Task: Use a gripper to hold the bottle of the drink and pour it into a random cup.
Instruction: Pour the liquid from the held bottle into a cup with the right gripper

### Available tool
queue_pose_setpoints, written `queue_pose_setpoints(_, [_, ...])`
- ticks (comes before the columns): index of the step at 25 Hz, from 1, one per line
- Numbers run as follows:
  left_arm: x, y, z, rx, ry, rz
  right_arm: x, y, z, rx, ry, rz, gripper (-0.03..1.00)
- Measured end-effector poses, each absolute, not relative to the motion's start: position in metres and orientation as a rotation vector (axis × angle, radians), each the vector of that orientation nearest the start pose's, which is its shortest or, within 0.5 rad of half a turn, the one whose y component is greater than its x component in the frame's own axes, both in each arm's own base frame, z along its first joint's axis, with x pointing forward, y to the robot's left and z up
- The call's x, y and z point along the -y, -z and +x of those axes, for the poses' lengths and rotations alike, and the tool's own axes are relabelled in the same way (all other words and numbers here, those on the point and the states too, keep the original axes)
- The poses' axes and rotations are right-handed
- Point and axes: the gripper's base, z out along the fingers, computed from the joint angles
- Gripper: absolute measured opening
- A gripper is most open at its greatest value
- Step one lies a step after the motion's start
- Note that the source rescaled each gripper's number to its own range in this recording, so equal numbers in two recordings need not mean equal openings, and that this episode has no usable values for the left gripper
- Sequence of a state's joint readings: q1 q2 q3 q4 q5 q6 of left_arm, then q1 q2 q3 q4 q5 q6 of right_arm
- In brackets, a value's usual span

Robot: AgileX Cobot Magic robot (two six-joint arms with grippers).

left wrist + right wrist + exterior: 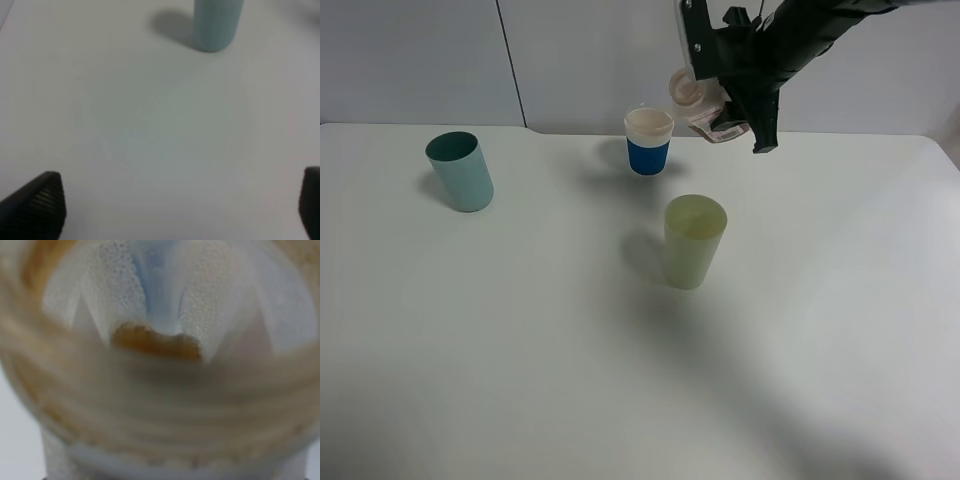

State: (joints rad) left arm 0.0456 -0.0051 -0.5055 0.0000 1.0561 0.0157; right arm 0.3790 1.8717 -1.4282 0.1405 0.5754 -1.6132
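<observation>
Reference point: the cup (695, 240), a pale yellow-green tumbler standing upright near the middle of the bench (520, 380). You will find the right claw (745, 100) clamped on the bottle (705, 112), held in the air above and behind the cup, clear of it. The bottle is tilted over, its open neck turned toward the white cup with blue band (648, 142), which stands just behind the cup. Through the neck you can see brown drink inside. The left claw (177, 205) stands with its fingers (45, 202) well apart above the bench. The teal tumbler (460, 172) stands well left of the cup.
</observation>
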Motion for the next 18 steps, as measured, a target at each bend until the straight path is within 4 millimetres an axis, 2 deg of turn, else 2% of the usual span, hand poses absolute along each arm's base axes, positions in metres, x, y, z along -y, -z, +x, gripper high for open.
queue_pose_setpoints(8, [0.0003, -0.2791, -0.0061, -2.029, -0.039, -0.030, -0.1641, -0.2415, 0.3841, -1.372, 0.476, -2.170, 0.02])
queue_pose_setpoints(18, [0.0007, -0.2791, -0.0061, -2.029, -0.032, -0.030, -0.1689, -0.2430, 0.3841, -1.163, 0.573, -2.291, 0.02])
